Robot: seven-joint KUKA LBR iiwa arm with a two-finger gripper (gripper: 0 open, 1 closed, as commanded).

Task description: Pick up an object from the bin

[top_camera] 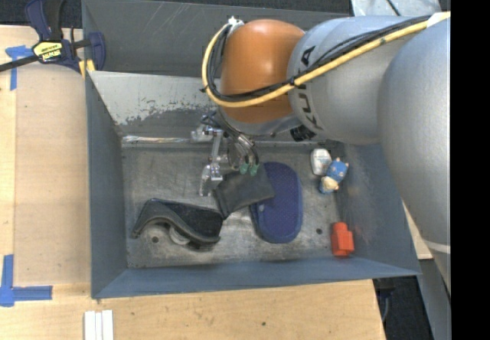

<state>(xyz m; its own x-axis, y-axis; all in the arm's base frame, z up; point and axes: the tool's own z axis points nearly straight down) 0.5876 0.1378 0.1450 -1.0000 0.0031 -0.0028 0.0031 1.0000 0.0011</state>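
At the lower left of the bin (104, 201) lies a black curved piece (178, 222). Just right of it, the gripper (220, 170) hangs over a dark flat pad (245, 190) mid-bin, which touches a blue oval (279, 210). You cannot tell how wide the claw stands. The pad looks light, thin and probably limp, so pinch its free corner. An orange block (341, 239) lies well right.
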